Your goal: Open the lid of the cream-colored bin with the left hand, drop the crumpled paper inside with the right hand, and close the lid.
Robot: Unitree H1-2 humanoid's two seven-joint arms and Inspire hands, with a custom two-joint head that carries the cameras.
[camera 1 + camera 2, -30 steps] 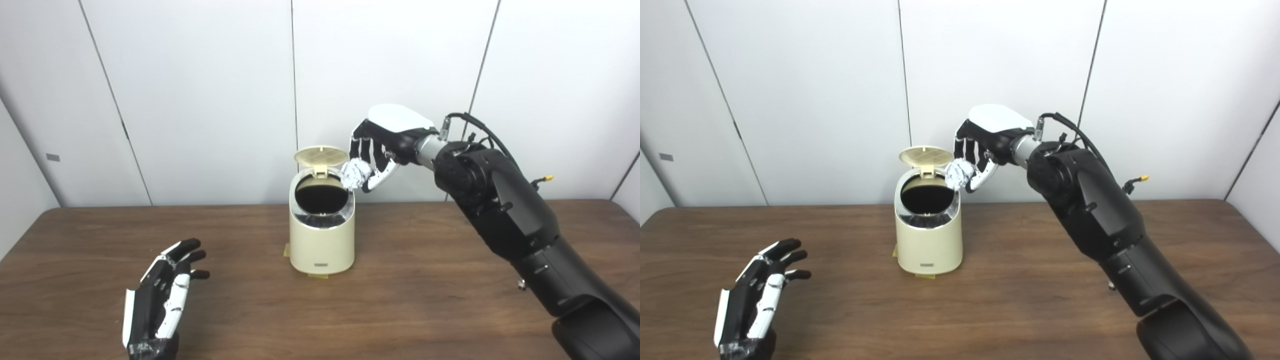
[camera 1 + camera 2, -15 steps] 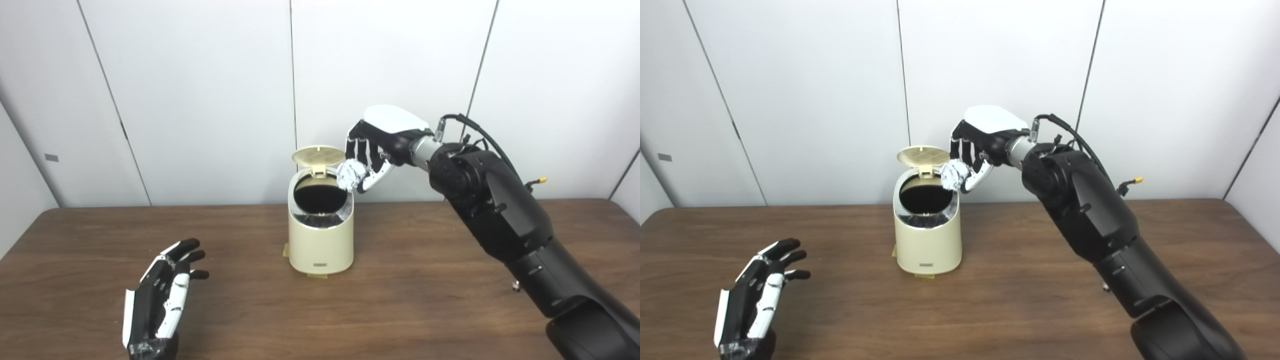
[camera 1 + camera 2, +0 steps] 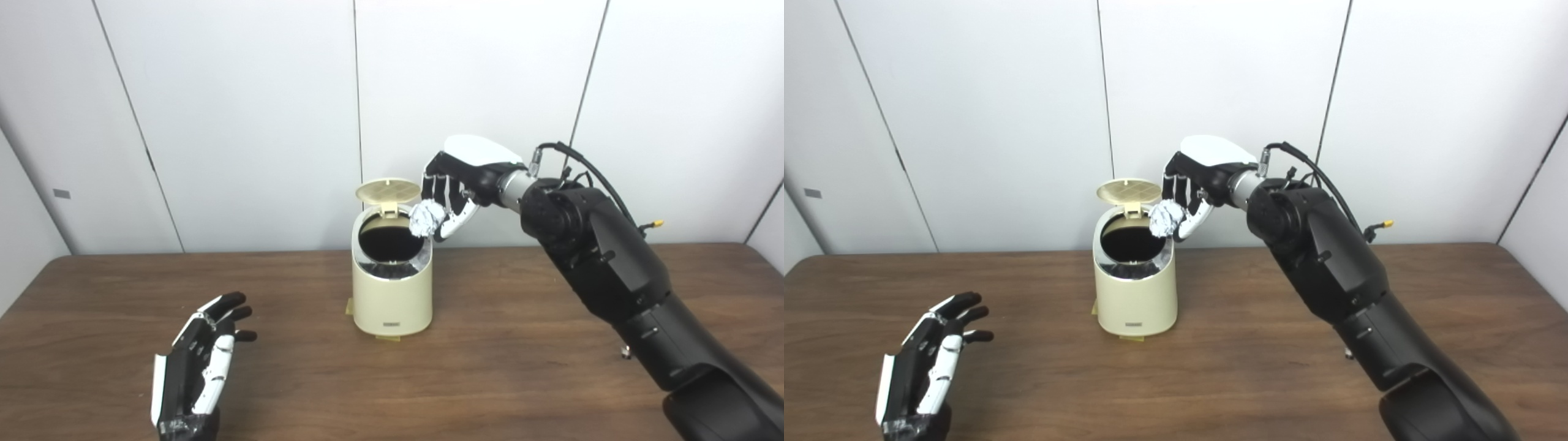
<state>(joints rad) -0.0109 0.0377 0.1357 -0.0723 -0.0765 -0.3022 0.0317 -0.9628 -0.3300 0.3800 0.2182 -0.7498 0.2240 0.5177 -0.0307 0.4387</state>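
Note:
The cream-colored bin (image 3: 392, 297) stands mid-table, its round lid (image 3: 388, 190) tipped up at the back and its dark mouth (image 3: 389, 240) showing. My right hand (image 3: 456, 184) hangs just above the bin's right rim, shut on the white crumpled paper (image 3: 427, 218), which overlaps the edge of the opening. Far to the front left, my left hand (image 3: 199, 361) rests open above the table, fingers spread, holding nothing and well apart from the bin.
The brown wooden table (image 3: 527, 367) carries only the bin. A white panelled wall (image 3: 245, 122) rises close behind it. My black right arm (image 3: 618, 282) slants across the table's right half.
My right hand has carried the crumpled paper slightly left and down, closer over the bin's opening. The left hand and the lid have stayed still.

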